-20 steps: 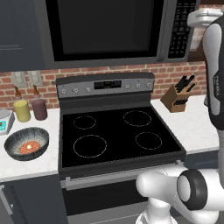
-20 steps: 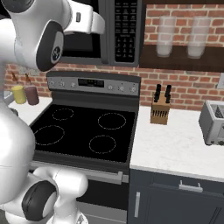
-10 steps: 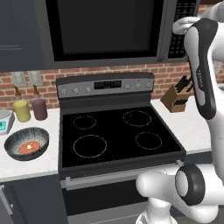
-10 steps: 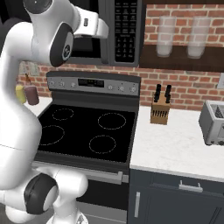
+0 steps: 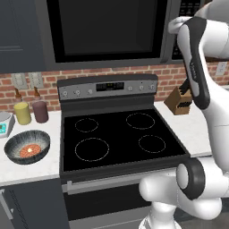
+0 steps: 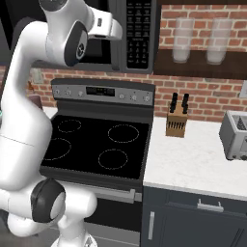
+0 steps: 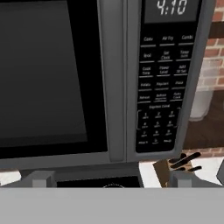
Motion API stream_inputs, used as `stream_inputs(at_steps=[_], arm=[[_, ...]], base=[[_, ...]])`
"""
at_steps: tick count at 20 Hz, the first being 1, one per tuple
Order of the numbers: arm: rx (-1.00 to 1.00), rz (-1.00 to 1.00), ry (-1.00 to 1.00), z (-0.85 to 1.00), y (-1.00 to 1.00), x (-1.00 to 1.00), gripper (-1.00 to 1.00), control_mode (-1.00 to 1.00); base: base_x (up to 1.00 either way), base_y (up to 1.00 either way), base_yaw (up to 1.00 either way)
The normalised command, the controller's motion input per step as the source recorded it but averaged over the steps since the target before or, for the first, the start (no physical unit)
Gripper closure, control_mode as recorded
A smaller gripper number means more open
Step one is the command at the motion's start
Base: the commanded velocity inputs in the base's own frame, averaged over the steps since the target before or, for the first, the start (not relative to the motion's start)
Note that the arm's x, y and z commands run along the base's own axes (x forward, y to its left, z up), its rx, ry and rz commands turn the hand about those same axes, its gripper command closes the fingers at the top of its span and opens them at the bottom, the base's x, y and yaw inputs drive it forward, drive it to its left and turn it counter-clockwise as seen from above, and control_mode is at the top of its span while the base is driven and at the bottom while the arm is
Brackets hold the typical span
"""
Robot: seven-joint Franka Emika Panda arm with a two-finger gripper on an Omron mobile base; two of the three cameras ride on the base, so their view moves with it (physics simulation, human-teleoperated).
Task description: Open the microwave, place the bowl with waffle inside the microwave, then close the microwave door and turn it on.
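Observation:
The microwave [image 5: 107, 31] hangs over the stove with its door [image 7: 52, 78] closed, black glass facing me. Its keypad [image 7: 162, 87] sits to the right of the door, with a clock reading above it. My gripper [image 7: 111, 179] is open and empty, its fingertips [image 7: 40, 178] wide apart, held a short way in front of the seam between door and keypad. From the right base view the gripper [image 6: 118, 30] hovers by the microwave's front, left of the keypad [image 6: 140, 36]. The bowl [image 5: 27, 146] rests on the left counter with the waffle [image 5: 30, 150] inside.
The black stove [image 5: 116, 134] lies under the microwave. A knife block [image 6: 176, 123] stands on the right counter and a toaster [image 6: 236, 135] farther right. A yellow jar [image 5: 22, 113] and a purple cup [image 5: 40, 111] stand behind the bowl. Glasses [image 6: 183, 41] sit on a shelf.
My arm has swung its hand in from the right toward the microwave's front, near the keypad. The bowl, waffle and microwave door have stayed put.

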Motion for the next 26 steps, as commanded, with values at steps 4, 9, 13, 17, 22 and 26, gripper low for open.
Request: stream_inputs(at_steps=[4, 9, 13, 17, 22, 26], arm=[[0.0, 0.0, 0.0, -0.09, 0.0, 0.52, -1.0, -1.0], [0.0, 0.0, 0.0, -0.14, 0.01, 0.59, -1.0, -1.0], [0.0, 0.0, 0.0, 0.0, -0.07, 0.32, -1.0, -1.0], [0.0, 0.0, 0.0, 0.0, -0.02, 0.31, -1.0, -1.0], [-0.01, 0.0, 0.0, -0.02, 0.03, 0.42, -1.0, -1.0], [0.0, 0.0, 0.0, 0.0, 0.01, 0.38, -1.0, -1.0]], base=[[0.0, 0.0, 0.0], [0.0, 0.0, 0.0], [0.0, 0.0, 0.0], [0.0, 0.0, 0.0], [0.0, 0.0, 0.0], [0.0, 0.0, 0.0]])
